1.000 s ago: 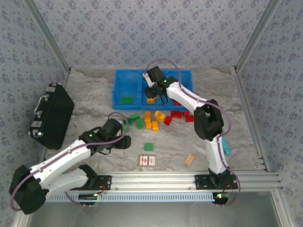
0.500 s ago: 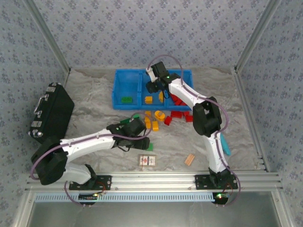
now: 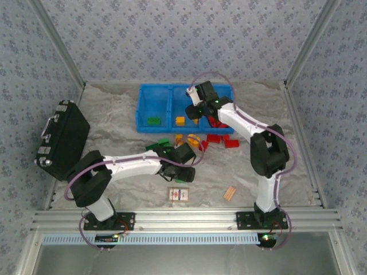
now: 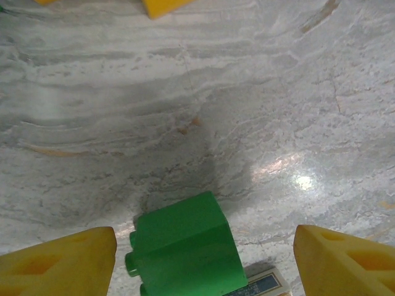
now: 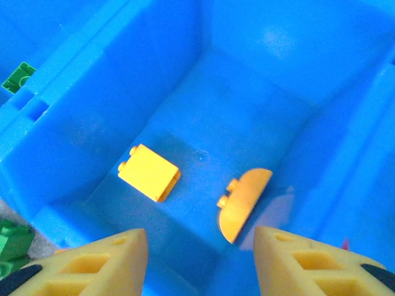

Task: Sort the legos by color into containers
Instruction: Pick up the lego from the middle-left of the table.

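Observation:
A single green lego (image 4: 185, 253) lies on the table between the yellow fingers (image 4: 58, 262) of my left gripper (image 4: 203, 265), which is open and straddles it without touching. From above, the left gripper (image 3: 180, 173) is near the table's middle front. My right gripper (image 5: 200, 259) is open and holds nothing; it hovers over the middle bin of the blue containers (image 3: 141, 109). In that bin lie a square yellow lego (image 5: 150, 172) and a half-round orange lego (image 5: 244, 203). A green lego (image 3: 152, 121) sits in the left bin. Red legos (image 3: 214, 137), orange ones (image 3: 192, 139) and green ones (image 3: 163, 143) lie in front of the bins.
A black case (image 3: 63, 139) lies at the left. A printed card (image 3: 179, 195) sits just in front of the left gripper, and its corner (image 4: 265, 285) shows beside the green lego. A tan wooden block (image 3: 230, 193) lies at the front right.
My left arm swung right from the green pile to over the lone green lego. The right gripper opened wider and shifted right over the middle bin, where the half-round orange lego now lies.

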Available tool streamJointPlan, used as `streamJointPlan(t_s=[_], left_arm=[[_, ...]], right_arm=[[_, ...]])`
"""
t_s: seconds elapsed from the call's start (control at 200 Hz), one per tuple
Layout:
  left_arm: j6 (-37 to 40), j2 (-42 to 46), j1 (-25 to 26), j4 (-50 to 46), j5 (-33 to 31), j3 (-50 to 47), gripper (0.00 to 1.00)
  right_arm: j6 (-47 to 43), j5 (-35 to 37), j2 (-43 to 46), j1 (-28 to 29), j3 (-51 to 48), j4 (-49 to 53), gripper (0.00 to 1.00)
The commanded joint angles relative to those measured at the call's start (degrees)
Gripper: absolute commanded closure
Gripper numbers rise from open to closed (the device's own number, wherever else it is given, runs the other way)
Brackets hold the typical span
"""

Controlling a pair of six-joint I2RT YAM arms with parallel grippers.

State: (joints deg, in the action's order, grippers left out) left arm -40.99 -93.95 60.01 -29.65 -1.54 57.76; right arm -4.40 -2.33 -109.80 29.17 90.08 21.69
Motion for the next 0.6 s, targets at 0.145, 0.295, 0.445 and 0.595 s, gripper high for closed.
streamJointPlan(t_s=[0.145,0.295,0.445,0.595], left_arm=[[-0.9,-3.3,2.7,-3.4,-1.4,1.9,0.25],[-2.6,-4.4,4.5,-4.6,-2.2,1.7,0.26],[-3.8,-4.7,5.1,-4.1,-2.6,0.7,0.30],[-3.7,-6.0,5.1,-4.0,-3.9,0.4,0.33]], right_arm=[[-0.9,2.3,9.6,-0.4,-8.9,-4.5,0.45],[0.2,4.9,15.2,-1.6,-15.4,-3.8,0.43],[2.6,5.9,22.2,-4.4,-24.3,-3.4,0.43],[4.4,6.3,29.5,-6.6,-31.4,-3.8,0.43]])
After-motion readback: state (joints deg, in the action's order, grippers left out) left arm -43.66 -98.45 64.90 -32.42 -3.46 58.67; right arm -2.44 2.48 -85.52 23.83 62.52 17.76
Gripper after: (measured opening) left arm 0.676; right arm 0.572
